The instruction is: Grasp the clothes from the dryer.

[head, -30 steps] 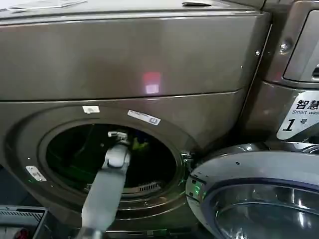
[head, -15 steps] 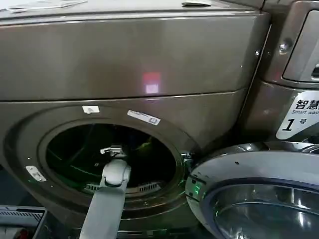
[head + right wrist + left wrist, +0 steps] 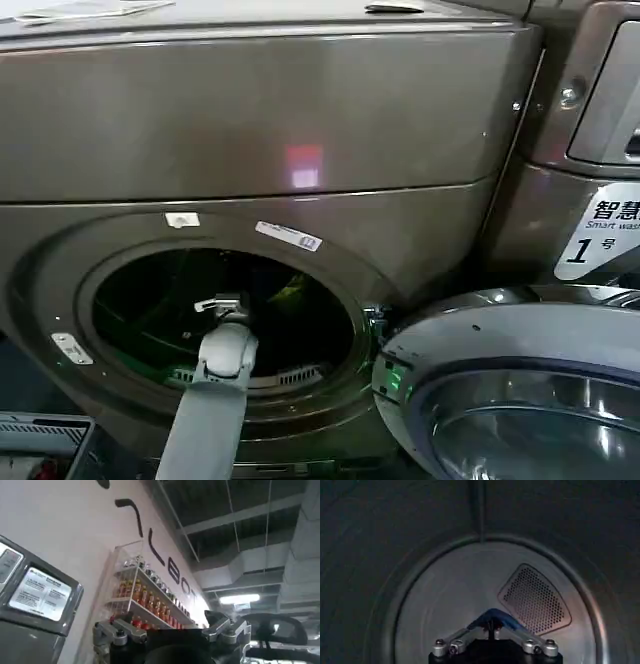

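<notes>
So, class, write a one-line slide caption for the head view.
Left gripper reaches into the open round port of the bronze-grey dryer, its door swung open to the right.

A: How's the way into the dryer (image 3: 270, 130)?

B: The round port (image 3: 225, 325) stands open. The left arm passes over its lower rim, and the left gripper (image 3: 492, 616) sits inside, fingertips together.

A: Room inside?

B: The drum is open space as far as the back wall (image 3: 450, 605) with its perforated vent (image 3: 535, 600).

A: Obstacles?

B: The swung-open door (image 3: 510, 390), just beside the port.
</notes>
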Robot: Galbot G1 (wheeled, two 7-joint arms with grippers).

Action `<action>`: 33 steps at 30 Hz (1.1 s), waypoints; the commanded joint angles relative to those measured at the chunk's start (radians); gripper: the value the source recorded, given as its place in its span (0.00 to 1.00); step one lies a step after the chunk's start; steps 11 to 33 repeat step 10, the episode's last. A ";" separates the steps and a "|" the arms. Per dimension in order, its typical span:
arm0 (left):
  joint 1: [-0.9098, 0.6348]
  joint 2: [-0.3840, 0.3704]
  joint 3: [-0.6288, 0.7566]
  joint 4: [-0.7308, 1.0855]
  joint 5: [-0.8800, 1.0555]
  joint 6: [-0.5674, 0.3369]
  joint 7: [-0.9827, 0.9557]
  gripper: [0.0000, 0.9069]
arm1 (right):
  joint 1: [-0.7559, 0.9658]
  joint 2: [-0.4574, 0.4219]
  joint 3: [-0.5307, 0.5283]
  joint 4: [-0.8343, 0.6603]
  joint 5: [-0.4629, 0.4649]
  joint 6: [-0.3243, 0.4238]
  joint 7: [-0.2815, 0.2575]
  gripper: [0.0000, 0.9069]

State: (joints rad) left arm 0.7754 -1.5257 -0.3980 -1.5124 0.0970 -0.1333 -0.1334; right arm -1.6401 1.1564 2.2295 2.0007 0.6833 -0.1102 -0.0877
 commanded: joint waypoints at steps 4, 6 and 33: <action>0.012 0.005 0.004 -0.036 0.005 0.021 0.005 0.00 | 0.001 -0.001 -0.001 0.003 -0.001 -0.005 -0.004 1.00; 0.011 0.008 0.003 -0.037 0.002 0.022 0.005 0.00 | -0.001 0.001 -0.001 0.005 -0.001 -0.005 -0.005 1.00; 0.012 0.007 0.004 -0.040 0.001 0.023 0.006 0.00 | -0.004 -0.003 0.001 0.010 0.001 -0.005 -0.007 1.00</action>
